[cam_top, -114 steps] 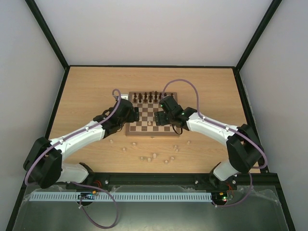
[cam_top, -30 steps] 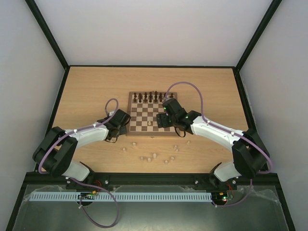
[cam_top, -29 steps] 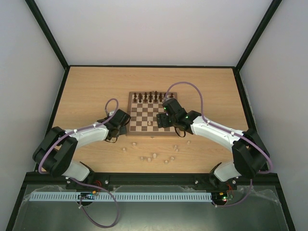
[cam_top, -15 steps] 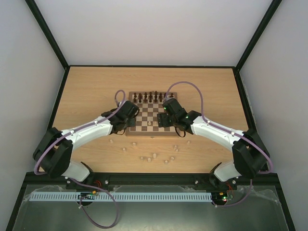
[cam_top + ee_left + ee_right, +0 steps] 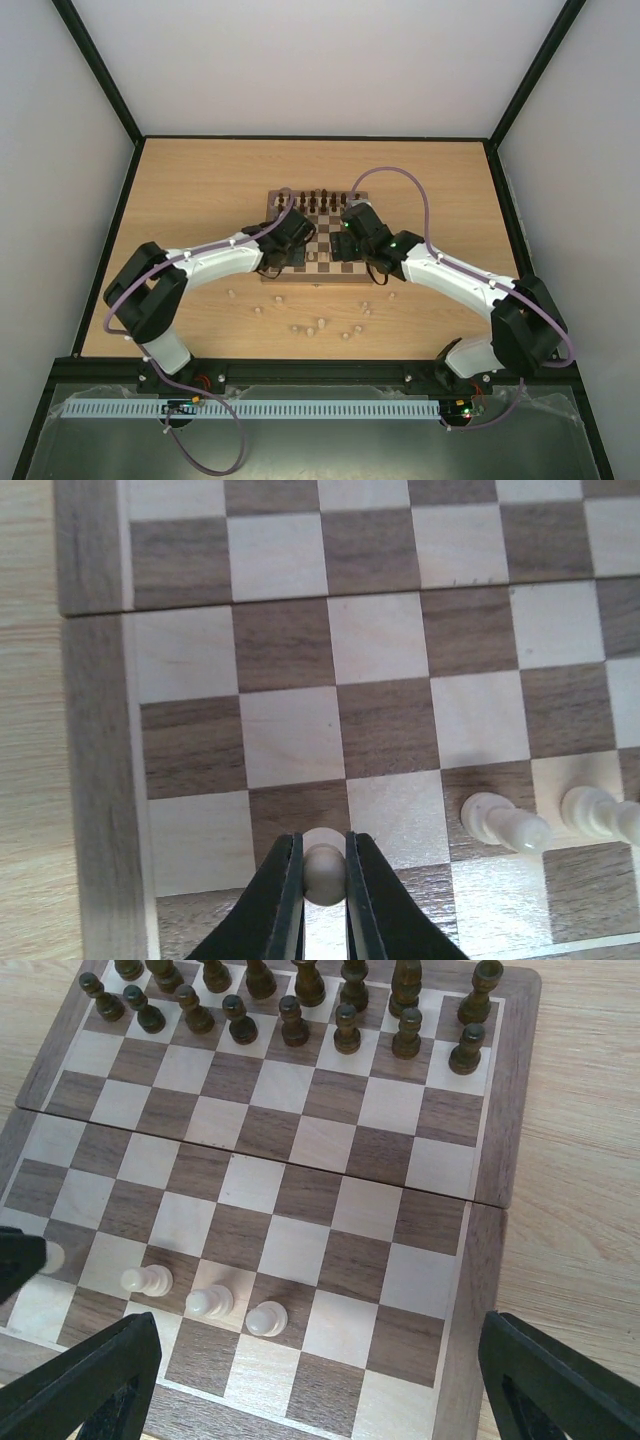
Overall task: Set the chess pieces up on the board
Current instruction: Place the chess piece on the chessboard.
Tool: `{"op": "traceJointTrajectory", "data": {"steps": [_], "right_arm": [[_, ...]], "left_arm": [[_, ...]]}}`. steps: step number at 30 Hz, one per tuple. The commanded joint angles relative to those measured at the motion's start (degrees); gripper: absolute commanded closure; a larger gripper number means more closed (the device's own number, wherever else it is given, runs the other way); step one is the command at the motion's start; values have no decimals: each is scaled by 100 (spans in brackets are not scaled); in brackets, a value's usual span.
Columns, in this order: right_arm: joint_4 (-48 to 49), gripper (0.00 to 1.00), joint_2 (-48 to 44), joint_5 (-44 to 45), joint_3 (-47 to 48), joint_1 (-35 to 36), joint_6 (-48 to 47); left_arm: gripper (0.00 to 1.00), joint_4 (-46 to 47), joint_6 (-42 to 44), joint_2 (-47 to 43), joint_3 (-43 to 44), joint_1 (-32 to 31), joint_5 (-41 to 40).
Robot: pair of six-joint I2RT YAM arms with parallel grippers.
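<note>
Left arm (image 5: 215, 262) now outstretched across board (image 5: 322, 222)

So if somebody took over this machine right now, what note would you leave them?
Left hand: shut on one pale piece, low over the board's near-left squares.
Right hand: open, empty, above the board.
Done: three pale pieces stand in a row near the front edge; dark pieces lined up at the far side.
To do: set the held piece down, then fetch the loose pale pieces on the table in front of the board.
</note>
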Motion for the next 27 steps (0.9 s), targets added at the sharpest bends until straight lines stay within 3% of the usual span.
{"op": "traceJointTrajectory", "data": {"steps": [1,20,27], "right_arm": [[-202,12,-121,183,-82,22,64],[-202,12,-93,146,-78,19,63],[-193,12,-73,106,-76,17,56]], "left_arm": [[97,5,69,241,154,-114,205],[96,131,91,607,387,-207,255],[91,94,98,577,404,-201,141]]}}
